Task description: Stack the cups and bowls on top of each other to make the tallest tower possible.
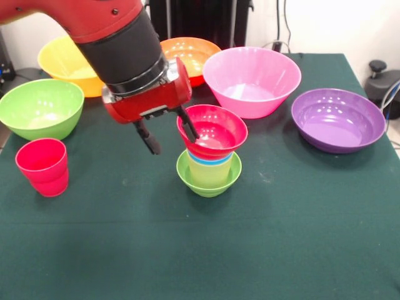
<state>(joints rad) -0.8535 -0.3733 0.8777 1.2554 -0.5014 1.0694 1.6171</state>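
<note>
The claw [167, 130] hangs from the red and black arm [119, 44] over the middle of the green surface [200, 250], its two dark fingers [149, 140] spread apart, one of them reaching over the near rim of the small red bowl [212, 130], the other hanging free outside it. Whether that inner finger presses the bowl wall cannot be told. The small red bowl sits tilted on top of the tower [209, 156], directly beside the claw: under it show a band of blue cup [209, 160], then the pale yellow cup [209, 172], all nested in the small lime-green bowl [208, 181] resting on the surface. On the claw's other side, well apart, the red cup [42, 166] stands alone, with the large green bowl [40, 107] just behind it. Behind the arm lie the yellow bowl [62, 62] and the orange bowl [190, 56]. Past the tower, farther from the claw, are the pink bowl [252, 81] and then the wide purple bowl [337, 119].
</note>
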